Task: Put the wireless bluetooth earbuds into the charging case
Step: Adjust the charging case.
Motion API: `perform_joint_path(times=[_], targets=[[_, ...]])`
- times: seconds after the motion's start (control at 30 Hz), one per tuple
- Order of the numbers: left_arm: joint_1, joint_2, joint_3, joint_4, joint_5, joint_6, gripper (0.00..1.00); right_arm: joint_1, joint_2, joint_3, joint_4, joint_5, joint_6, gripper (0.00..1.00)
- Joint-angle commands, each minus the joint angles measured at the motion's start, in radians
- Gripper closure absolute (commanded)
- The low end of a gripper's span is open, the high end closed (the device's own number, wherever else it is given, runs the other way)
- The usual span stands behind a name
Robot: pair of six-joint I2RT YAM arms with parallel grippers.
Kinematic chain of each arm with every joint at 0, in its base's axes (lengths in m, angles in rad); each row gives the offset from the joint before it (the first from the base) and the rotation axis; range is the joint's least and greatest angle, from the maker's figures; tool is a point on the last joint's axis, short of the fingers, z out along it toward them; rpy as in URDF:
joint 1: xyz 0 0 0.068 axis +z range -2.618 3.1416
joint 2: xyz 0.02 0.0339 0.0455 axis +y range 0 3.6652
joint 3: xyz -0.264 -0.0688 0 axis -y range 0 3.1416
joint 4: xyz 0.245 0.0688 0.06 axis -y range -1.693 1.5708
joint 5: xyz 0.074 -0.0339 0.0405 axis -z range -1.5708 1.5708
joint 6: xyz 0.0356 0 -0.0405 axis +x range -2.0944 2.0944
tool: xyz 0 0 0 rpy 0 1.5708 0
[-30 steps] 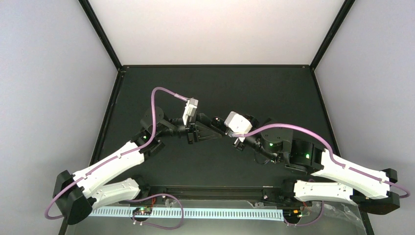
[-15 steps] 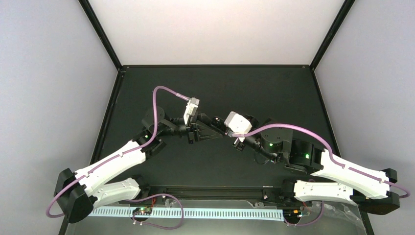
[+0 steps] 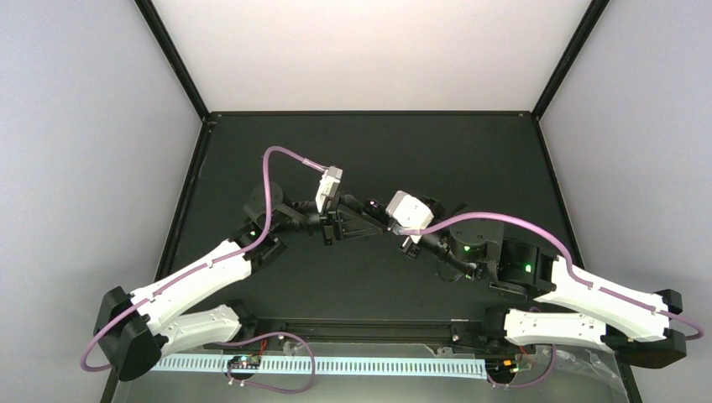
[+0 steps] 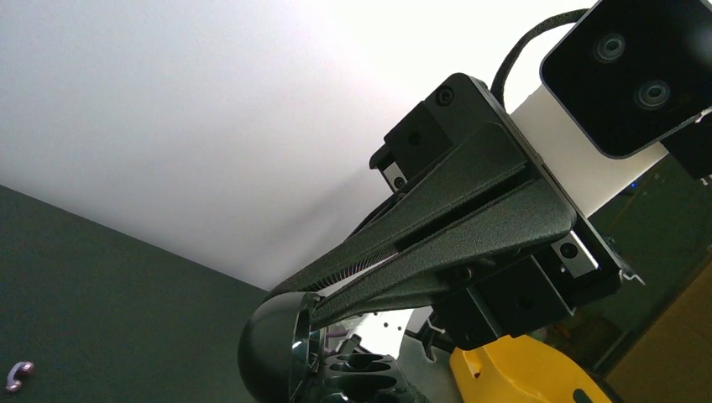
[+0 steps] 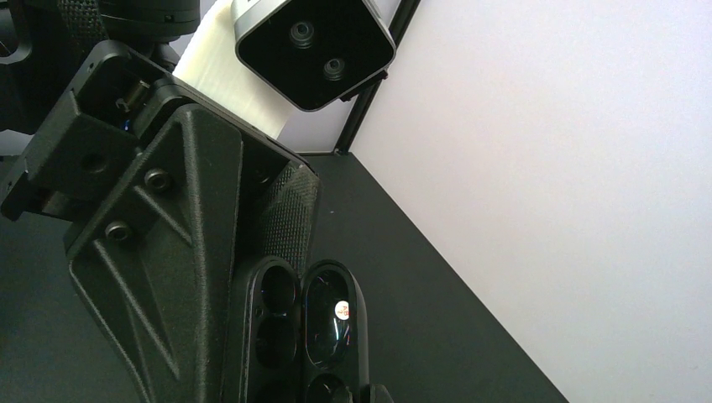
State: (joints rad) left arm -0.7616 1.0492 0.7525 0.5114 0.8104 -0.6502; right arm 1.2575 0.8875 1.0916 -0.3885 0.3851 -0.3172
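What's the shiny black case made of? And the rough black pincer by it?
The charging case looks like glossy black plastic: its lid mirrors a light spot. The right pincer looks like matte, grainy black plastic, maybe printed: speckled surface, fine ridges inside, no shine.

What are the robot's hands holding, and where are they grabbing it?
The open charging case. The right gripper pinches its rim with shut fingertips. The left gripper, also shut, sits against the case's far end; whether it grips there cannot be told.
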Motion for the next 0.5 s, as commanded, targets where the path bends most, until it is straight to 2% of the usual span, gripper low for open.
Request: perform_joint_path(times=[0.0,0.33,0.47], targets=[[-0.005,0.004,0.01,0.056,0.021,-0.003,0.8,0.009,-0.012,-0.009,0.011,0.014,-0.013,0.99],[-0.006,-0.005,0.0,0.057,0.023,0.018,0.98,0.01,-0.031,-0.015,0.018,-0.004,-0.007,0.98],[-0.005,-0.022,-0.017,0.076,0.02,0.03,0.98,0.01,-0.035,-0.016,0.02,-0.004,0.003,0.84]])
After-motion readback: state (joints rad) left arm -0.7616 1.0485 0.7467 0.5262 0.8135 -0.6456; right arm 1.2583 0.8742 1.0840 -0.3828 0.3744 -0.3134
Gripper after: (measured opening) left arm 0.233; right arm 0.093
